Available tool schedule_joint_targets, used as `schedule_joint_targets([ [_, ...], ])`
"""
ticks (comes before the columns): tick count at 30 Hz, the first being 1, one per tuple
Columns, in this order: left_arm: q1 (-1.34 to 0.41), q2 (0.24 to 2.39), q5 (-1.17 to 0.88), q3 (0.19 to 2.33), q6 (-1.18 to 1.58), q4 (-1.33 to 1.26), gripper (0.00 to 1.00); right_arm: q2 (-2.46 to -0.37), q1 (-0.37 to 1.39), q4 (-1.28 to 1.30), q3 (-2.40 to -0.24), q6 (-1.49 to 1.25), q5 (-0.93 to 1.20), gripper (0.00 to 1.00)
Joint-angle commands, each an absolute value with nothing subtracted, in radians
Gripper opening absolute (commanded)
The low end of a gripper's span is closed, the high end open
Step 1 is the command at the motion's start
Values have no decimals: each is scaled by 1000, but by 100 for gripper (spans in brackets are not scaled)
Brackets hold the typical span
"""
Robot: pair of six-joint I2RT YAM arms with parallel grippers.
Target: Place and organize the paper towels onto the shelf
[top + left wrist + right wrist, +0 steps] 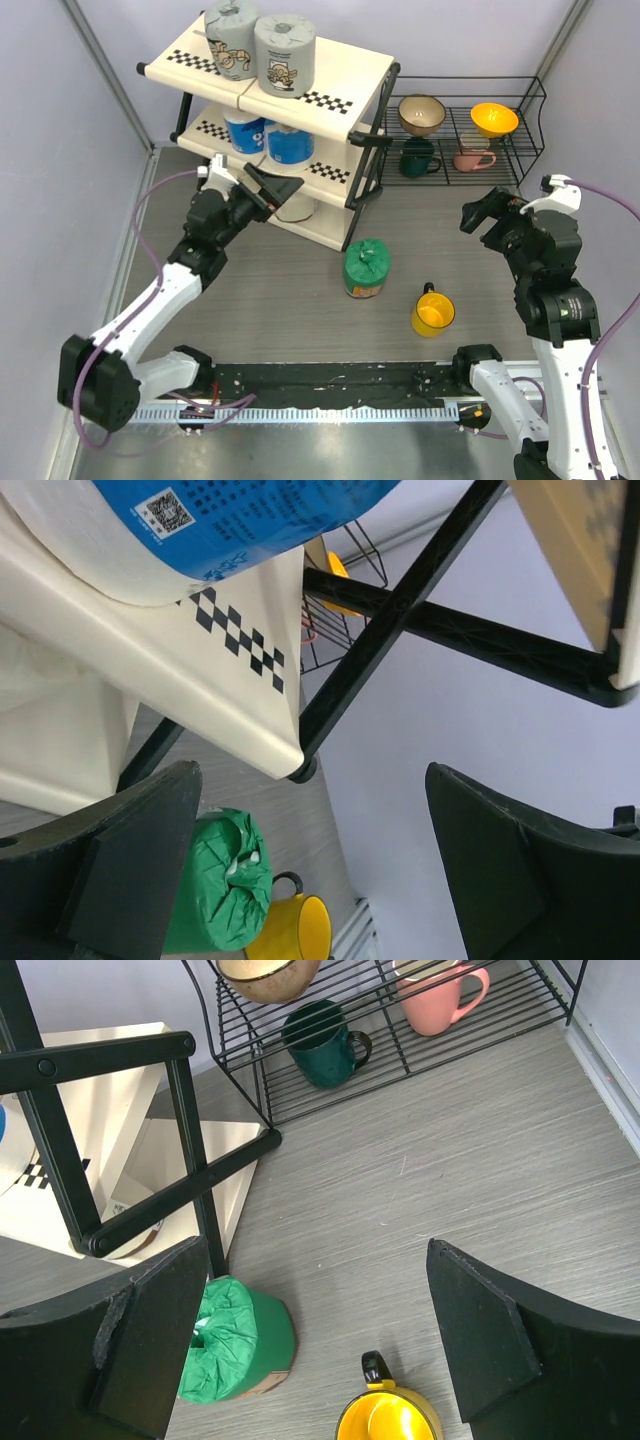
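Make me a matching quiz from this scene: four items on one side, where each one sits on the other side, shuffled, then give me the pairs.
Things:
1. grey rolls
2. blue-and-white rolls
3. green roll
4. pink mug

Places:
A. on the black wire rack
B. top tier of the shelf
C. on the table, near the yellow mug
D. middle tier of the shelf

Pairs: 1-B, 2-D, 3-C, 4-A

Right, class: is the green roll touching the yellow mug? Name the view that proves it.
Apart. The top view shows table between the green roll and the yellow mug; the right wrist view shows the same gap.
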State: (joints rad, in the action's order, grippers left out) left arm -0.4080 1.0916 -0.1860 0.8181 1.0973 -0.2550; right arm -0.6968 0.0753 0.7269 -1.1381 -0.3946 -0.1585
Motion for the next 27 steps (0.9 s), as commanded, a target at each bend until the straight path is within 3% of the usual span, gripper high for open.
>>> schedule_joint_targets([
  [1, -425, 1209, -199, 857, 1167, -500, 100, -684, 75, 712, -1147, -388, -155, 95],
  [10, -423, 1431, -199, 992, 1279, -719, 100, -687, 75, 715, -1146, -374, -155, 95],
  [27, -425, 1488, -129, 1015, 1315, -726, 100, -687, 75, 716, -1126, -371, -155, 95],
])
